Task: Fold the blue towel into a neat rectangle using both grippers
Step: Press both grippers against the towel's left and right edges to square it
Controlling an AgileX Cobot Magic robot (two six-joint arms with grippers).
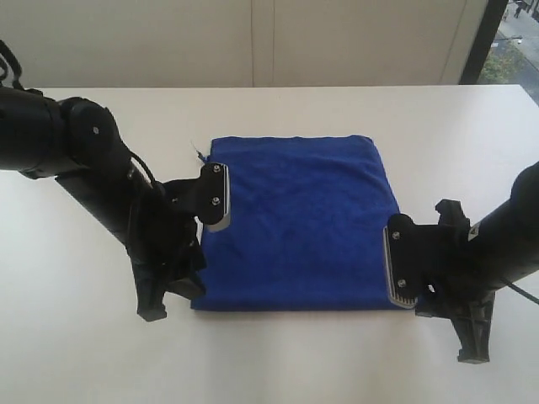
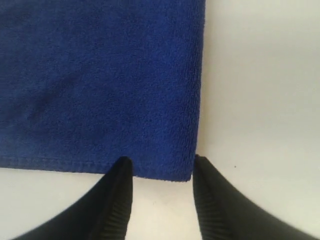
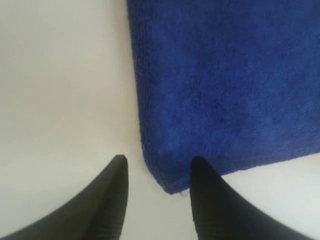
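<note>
Spanning the exterior view, a smooth white desk (image 1: 278,358) meets cream wall panels (image 1: 253,42) and carries the deep royal-blue terry towel (image 1: 299,223), folded rectangular, at its centre. Both black arms (image 1: 93,168) bend down, the left claw (image 1: 212,200) at the towel's left edge and the right claw (image 1: 401,271) at its right edge. Left wrist view: claw released, black fingers (image 2: 115,200) straddling a towel corner. Right wrist view: likewise released, with a corner between the fingers (image 3: 107,200).

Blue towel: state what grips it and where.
Nothing is held. Left gripper and right gripper have jaws open, each at a corner of the blue towel.
</note>
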